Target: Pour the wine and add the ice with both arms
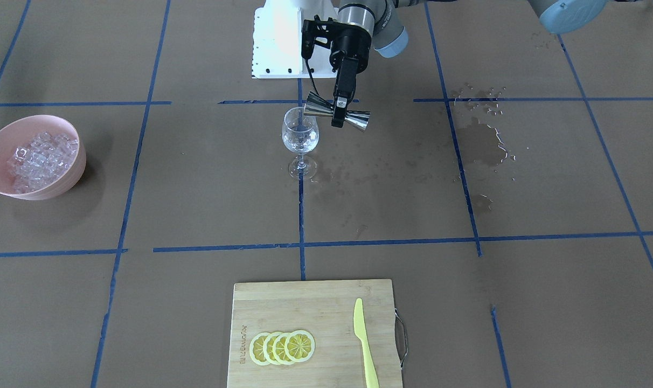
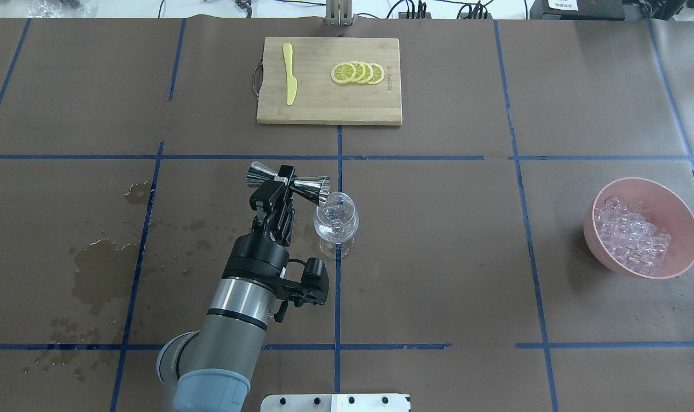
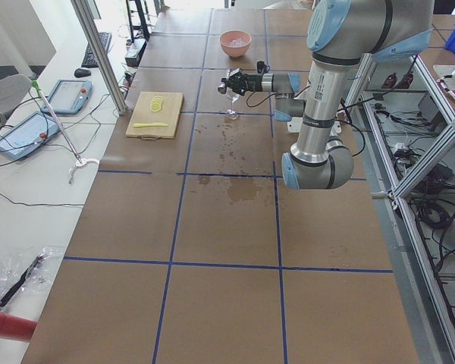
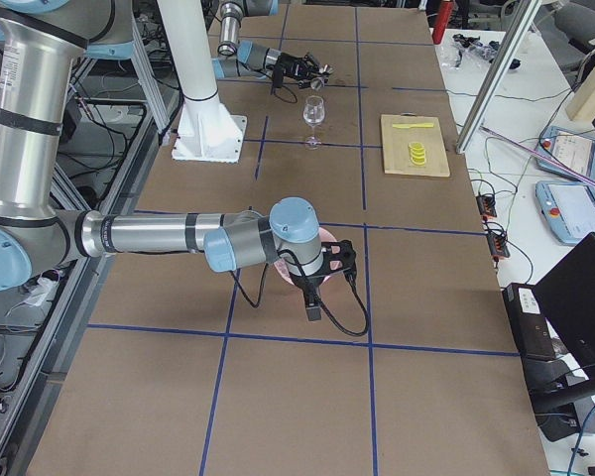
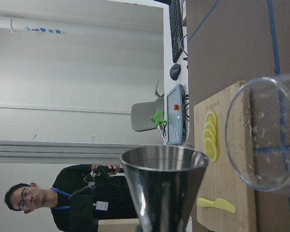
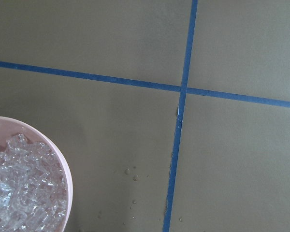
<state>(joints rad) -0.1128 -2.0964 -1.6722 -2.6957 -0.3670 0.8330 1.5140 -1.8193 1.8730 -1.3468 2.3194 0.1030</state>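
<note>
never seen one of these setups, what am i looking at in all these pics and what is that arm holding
Two robot arms work at a taped table, filmed by six cameras: one across the table, one above and behind the robot, one at each table end, one on each wrist. The left arm's tool grips a steel jigger by its waist, tipped sideways with one mouth at the rim of a wine glass; whether liquid is flowing is hard to tell. The right arm reaches to a pink bowl of ice, which its wrist camera looks down on. Also there: a board with lemon slices and a yellow knife, and wet patches.
</note>
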